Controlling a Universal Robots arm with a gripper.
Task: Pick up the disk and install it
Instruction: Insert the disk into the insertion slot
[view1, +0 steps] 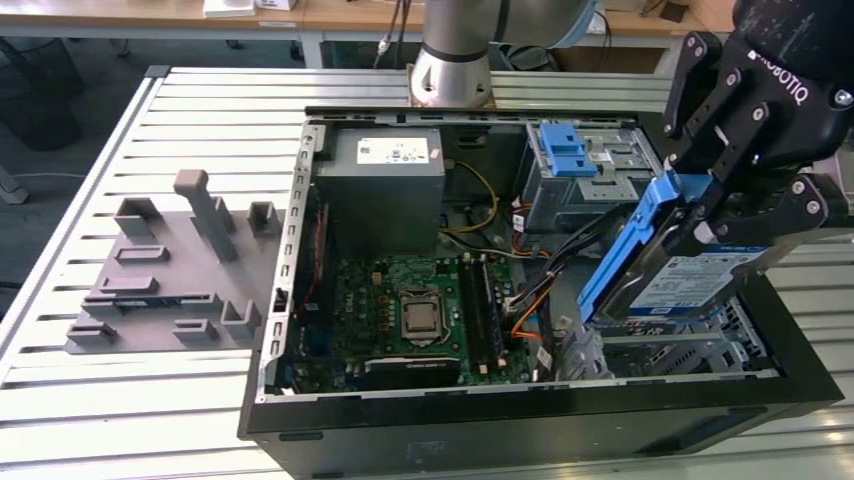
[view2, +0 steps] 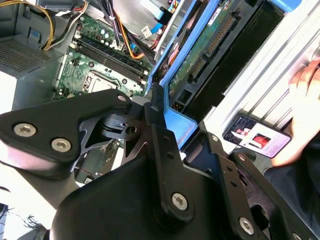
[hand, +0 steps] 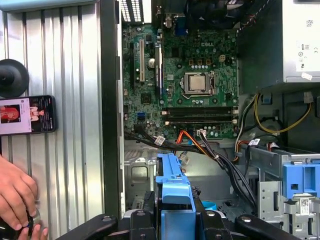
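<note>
At the exterior view's left a grey fixture (view1: 174, 270) sits near the table's (view1: 80, 400) edge, with the open case (view1: 534, 420) mid-table. Over the case's right side my tool (view1: 727, 205) clamps the disk (view1: 694, 280), which hangs beneath it with its long axis steeply tilted.

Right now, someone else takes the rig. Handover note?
Gripper: shut on the disk, clamped on its blue bracket.
Disk: clear of the table, tilted, held over the open computer case at the exterior view's right. It is not seated in any bay.
Done: pickup.
Left: the install.
Note: in the first wrist view, a person's hand is over the table beside the case, and a phone lies there too.
</note>
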